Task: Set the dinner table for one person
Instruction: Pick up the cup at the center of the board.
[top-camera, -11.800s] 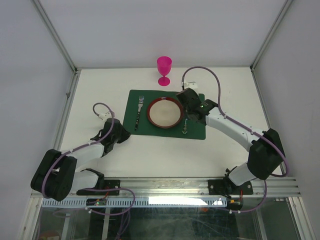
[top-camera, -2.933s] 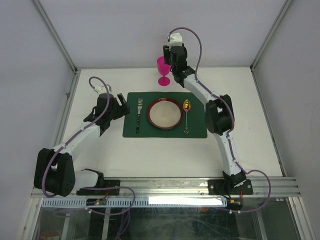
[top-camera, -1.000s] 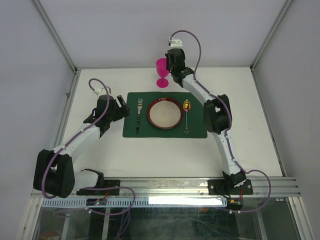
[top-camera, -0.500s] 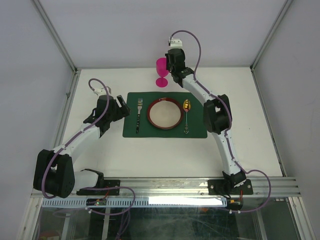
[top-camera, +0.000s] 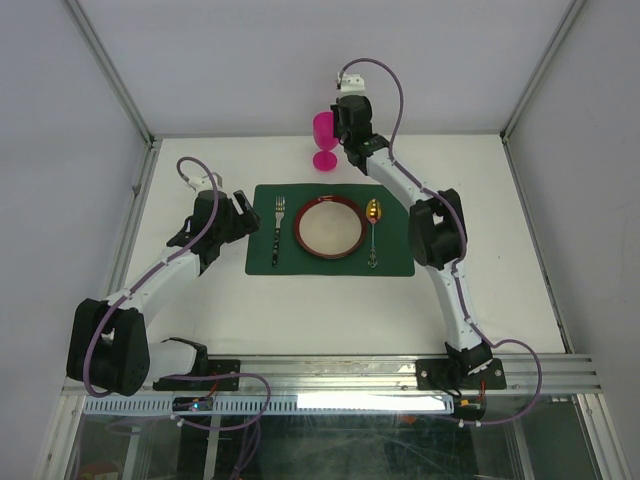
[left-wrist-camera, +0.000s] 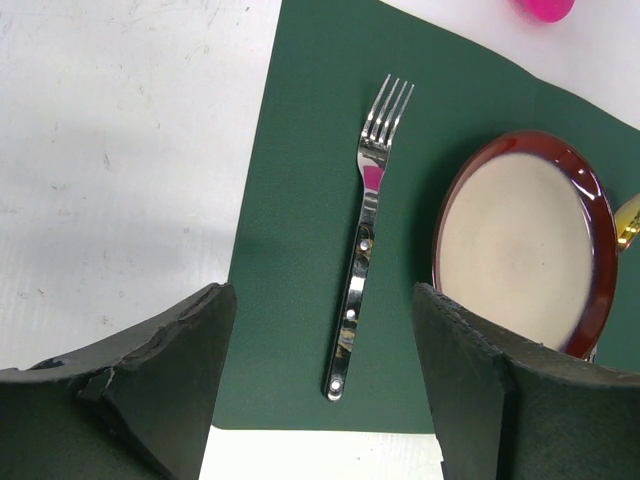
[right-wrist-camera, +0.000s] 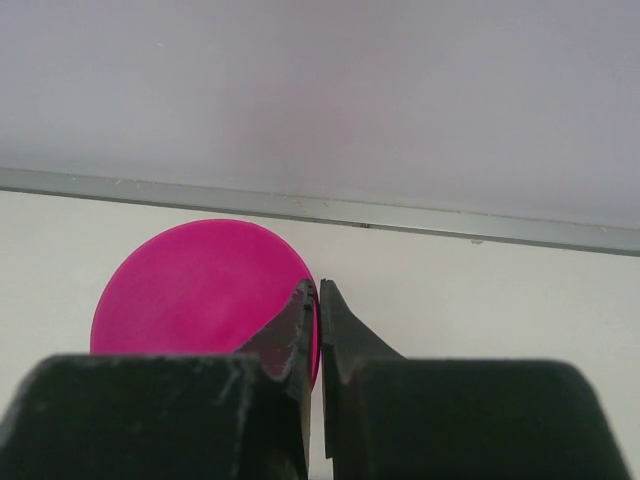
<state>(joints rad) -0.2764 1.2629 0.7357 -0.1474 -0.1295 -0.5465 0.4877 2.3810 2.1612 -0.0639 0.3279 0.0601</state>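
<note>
High on the placemat's (top-camera: 395, 250) near side, the top camera overlooked the dinner table (top-camera: 300, 310). The left wrist camera hung close beside the placemat's left half, which both showed. Beyond the placemat, the right wrist camera faced the back wall (right-wrist-camera: 320, 90) past the pink goblet (right-wrist-camera: 190, 290).

Right fingers (right-wrist-camera: 290, 340) pinched together; left fingers (left-wrist-camera: 170, 360) apart.

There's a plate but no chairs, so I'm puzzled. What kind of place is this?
Probably a robot lab, not a dining room: a left arm and right arm bolted by a white table, metal rails around it, one plate and cup.
</note>
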